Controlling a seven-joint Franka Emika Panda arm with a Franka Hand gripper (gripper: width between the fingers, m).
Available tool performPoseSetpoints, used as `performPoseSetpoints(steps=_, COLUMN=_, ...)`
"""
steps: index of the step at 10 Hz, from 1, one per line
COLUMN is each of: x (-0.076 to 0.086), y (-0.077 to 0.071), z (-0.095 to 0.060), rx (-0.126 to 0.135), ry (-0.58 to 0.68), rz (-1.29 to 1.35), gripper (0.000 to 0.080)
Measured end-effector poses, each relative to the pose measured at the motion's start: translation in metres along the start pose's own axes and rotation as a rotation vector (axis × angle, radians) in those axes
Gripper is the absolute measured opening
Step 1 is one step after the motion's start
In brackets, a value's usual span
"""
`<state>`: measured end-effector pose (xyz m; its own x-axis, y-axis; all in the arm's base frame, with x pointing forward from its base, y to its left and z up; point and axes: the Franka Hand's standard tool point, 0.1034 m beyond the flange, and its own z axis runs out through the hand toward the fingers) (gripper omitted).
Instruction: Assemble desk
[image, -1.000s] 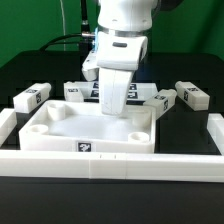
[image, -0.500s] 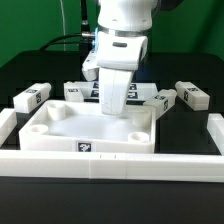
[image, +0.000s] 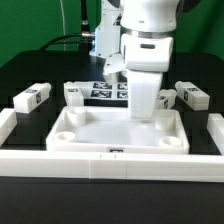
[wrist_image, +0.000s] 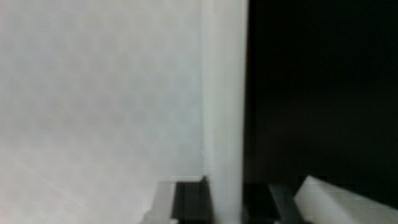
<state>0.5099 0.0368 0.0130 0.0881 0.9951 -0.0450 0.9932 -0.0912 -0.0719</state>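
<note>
tabletop (image: 95, 143): long axis left-right in the exterior view, hugging the near barrier wall (image: 110, 166)
hand (image: 146, 114): closed on its far rim, toward the exterior view's right
closest leg (image: 163, 98): just beyond that far rim

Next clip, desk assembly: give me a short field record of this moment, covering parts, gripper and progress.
tabletop: lying flat, corner sockets facing up, all empty
legs: four lying loose beyond the tabletop, two toward the exterior view's left, two toward its right
gripper: shut, low at the tabletop's far rim, pinching it
marker board: behind the tabletop, between the legs
progress: no leg fitted yet
</note>
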Motion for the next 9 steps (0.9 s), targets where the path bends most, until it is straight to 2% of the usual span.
performPoseSetpoints(steps=1, x=0.010, y=0.004, z=-0.001, rx=-0.003, ry=0.000, rz=-0.009, gripper=0.0064)
performPoseSetpoints(steps=3, x=0.029, y=0.003, z=-0.002, rx=0.008, ry=-0.003, rz=0.004, gripper=0.0064)
performPoseSetpoints(steps=5, x=0.030, y=0.002, z=-0.002, rx=0.023, ry=-0.015, rz=0.016, gripper=0.0064)
performPoseSetpoints(steps=8, x=0.025, y=0.002, z=-0.002, rx=0.024, ry=-0.015, rz=0.017, gripper=0.0064)
performPoseSetpoints(steps=9, x=0.023, y=0.003, z=-0.002, rx=0.024, ry=-0.014, rz=0.020, gripper=0.0237)
